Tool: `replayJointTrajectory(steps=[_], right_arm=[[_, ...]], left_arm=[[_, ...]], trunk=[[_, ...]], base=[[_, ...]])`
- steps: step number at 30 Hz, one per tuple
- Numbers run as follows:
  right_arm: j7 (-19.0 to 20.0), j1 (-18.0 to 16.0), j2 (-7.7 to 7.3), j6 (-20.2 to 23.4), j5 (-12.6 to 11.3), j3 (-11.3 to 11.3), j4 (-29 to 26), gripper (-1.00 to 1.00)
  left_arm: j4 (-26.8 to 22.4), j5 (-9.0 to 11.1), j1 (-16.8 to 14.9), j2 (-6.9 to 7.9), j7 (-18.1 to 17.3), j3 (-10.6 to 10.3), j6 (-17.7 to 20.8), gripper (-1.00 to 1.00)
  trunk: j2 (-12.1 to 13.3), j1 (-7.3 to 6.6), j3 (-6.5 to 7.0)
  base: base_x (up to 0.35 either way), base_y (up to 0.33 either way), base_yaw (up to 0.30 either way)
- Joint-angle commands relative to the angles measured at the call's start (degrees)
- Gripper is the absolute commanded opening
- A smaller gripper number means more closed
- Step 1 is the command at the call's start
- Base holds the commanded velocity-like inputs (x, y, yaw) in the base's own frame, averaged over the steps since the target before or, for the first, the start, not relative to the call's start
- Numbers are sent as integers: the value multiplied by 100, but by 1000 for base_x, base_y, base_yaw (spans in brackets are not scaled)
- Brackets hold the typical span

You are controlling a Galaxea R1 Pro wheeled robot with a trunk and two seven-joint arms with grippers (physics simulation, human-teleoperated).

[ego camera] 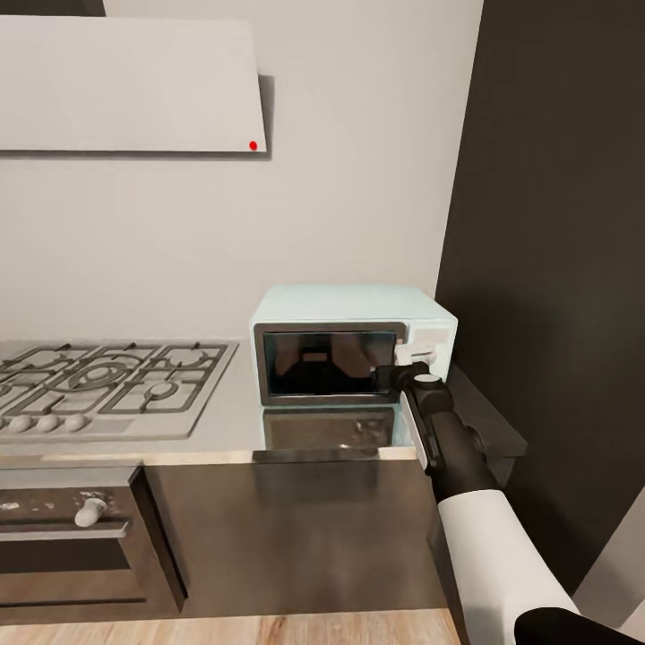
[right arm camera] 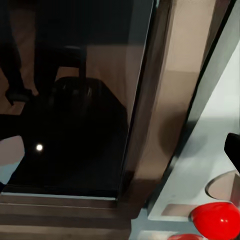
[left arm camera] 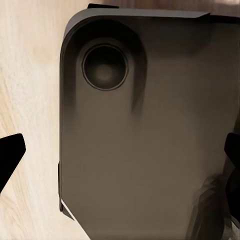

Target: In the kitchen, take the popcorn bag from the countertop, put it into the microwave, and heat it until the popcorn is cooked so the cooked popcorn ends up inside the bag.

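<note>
jaws hidden — right gripper (ego camera: 405,365) at microwave (ego camera: 351,343)

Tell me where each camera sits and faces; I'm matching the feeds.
Head view: high on the robot, looking down at the microwave and stove; right arm reaching in.
Left wrist view: aimed down at wooden floor and the robot's dark base; pincer tips at the edges.
Right wrist view: close against the microwave's window and red button.
Shared: head and right wrist see the microwave.

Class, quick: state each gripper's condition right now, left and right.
Left gripper: open, holding nothing.
Right gripper: at the pale mint-white microwave's control panel; cannot be told.
</note>
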Motion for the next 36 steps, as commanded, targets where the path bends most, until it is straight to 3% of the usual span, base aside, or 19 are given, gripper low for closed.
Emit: replayJointTrajectory(steps=[1,36], right_arm=[[-11,-4,0,30,12,7,-6,100],[-21,-4,0,233,36,-14,-84,100]], left_arm=[[-2,43,-1,-1,-2,8,-9,100],[-37,43,0,-9,-1,30,-9,100]], trunk=[[-3,0,-6],[68,-39,-6]], base=[[11,0,0],[18,0,0]])
